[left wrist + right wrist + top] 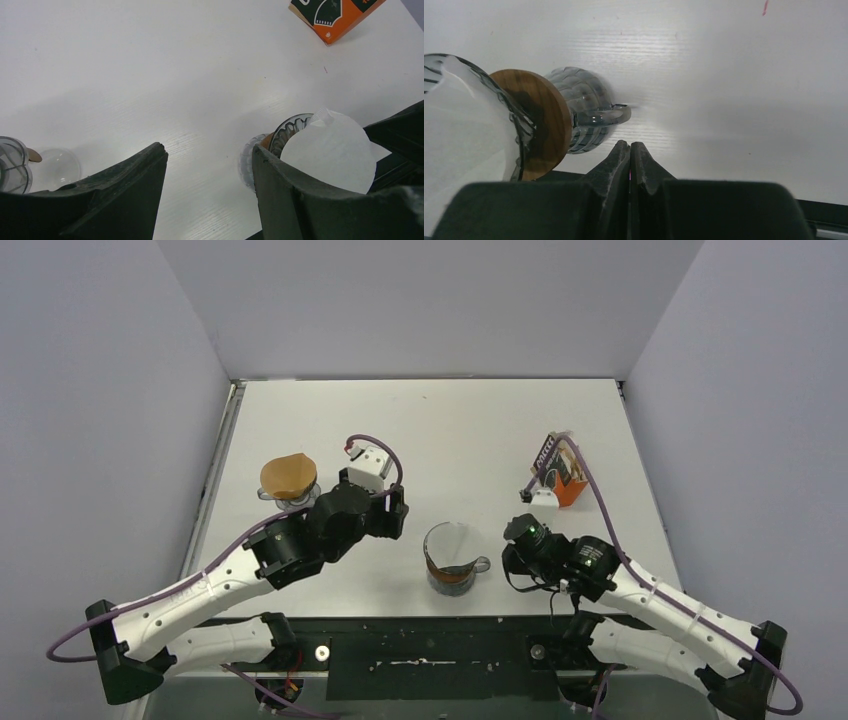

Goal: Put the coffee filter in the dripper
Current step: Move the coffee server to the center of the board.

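Coffee filter (327, 150): white paper cone. We find it in the mouth of the dripper with its seam tab above the rim. We judge it placed, but cannot tell how deep it sits.
Dripper (584, 97): smoky ribbed cone on a wooden collar (536, 120), upright near the table's (450, 430) front edge. Its handle (609, 116) points toward the right arm, which we think suits steadying.
Left gripper (209, 150): jaws well apart over bare table, holding nothing, just beside the dripper.
Right gripper (630, 146): fingers pressed together, empty, tips near the handle but apart from it.
Other stock: tan paper cone (288, 475) on a glass at left; orange box (560, 475) at right.
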`<state>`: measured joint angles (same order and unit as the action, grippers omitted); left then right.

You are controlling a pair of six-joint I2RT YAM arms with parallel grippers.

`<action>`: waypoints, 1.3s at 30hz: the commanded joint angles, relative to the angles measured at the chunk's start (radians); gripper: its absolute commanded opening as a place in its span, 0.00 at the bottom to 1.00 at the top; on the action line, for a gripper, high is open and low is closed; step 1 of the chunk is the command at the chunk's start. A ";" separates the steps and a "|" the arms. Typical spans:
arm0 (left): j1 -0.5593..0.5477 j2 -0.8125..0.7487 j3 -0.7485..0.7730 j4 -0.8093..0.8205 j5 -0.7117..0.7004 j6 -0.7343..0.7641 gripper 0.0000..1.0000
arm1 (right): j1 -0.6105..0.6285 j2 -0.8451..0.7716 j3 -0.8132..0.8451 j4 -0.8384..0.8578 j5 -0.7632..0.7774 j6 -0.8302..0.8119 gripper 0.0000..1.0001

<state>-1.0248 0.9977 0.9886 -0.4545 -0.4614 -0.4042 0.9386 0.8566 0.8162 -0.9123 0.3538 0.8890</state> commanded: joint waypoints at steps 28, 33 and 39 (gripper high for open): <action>0.025 -0.047 0.028 -0.056 -0.063 0.016 0.62 | -0.304 0.067 -0.543 0.902 -0.937 0.201 0.00; 0.028 -0.042 0.046 -0.056 -0.061 0.029 0.63 | -0.304 0.111 -0.564 1.009 -0.931 0.236 0.00; 0.032 -0.036 0.053 -0.061 -0.055 0.033 0.63 | -0.294 0.188 -0.594 1.158 -0.908 0.295 0.00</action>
<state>-0.9993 0.9668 0.9886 -0.5217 -0.5125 -0.3889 0.6411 1.0088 0.2382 0.0624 -0.5686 1.1290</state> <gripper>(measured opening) 0.629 0.023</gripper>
